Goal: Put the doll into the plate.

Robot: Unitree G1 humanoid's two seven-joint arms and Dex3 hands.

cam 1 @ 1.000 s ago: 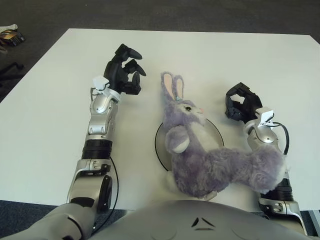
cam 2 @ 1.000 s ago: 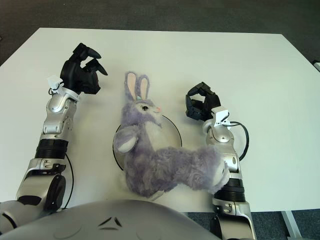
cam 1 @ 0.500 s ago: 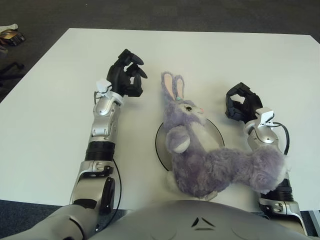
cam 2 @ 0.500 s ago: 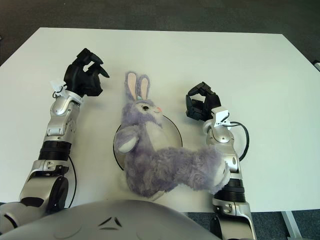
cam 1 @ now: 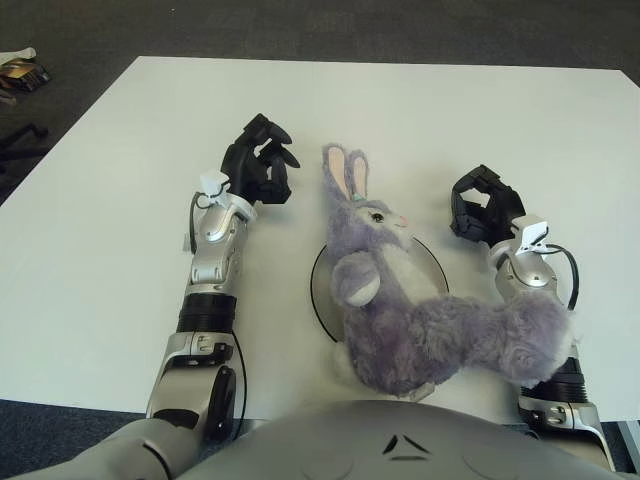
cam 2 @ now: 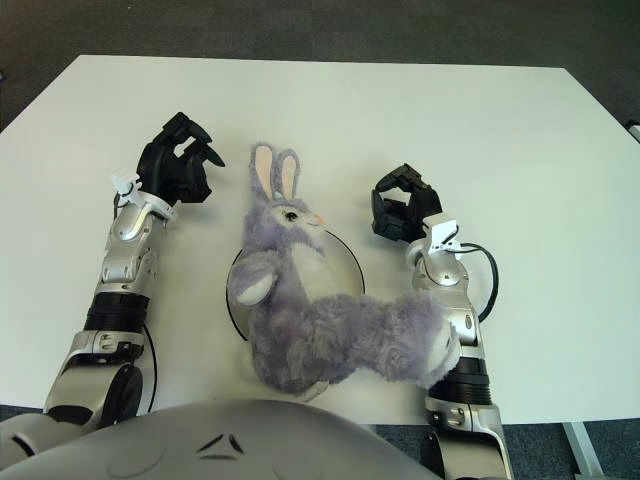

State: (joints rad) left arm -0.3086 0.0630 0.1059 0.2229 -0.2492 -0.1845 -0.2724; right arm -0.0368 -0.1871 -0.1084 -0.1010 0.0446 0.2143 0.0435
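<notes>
The doll (cam 1: pixel 400 300), a purple plush rabbit, lies across the plate (cam 1: pixel 322 290), covering most of it. Its ears point toward the far side of the table (cam 1: pixel 450 110) and its hindquarters trail off to the right, lying against the right forearm near the table's near edge. The left hand (cam 1: pixel 258 165) shows just left of the ears, apart from them, fingers curled and holding nothing. The right hand (cam 1: pixel 482 208) shows right of the rabbit's head, fingers curled and holding nothing. Wide bare tabletop stretches beyond both hands to the far and side edges. Dark floor (cam 1: pixel 300 25) surrounds the table.
</notes>
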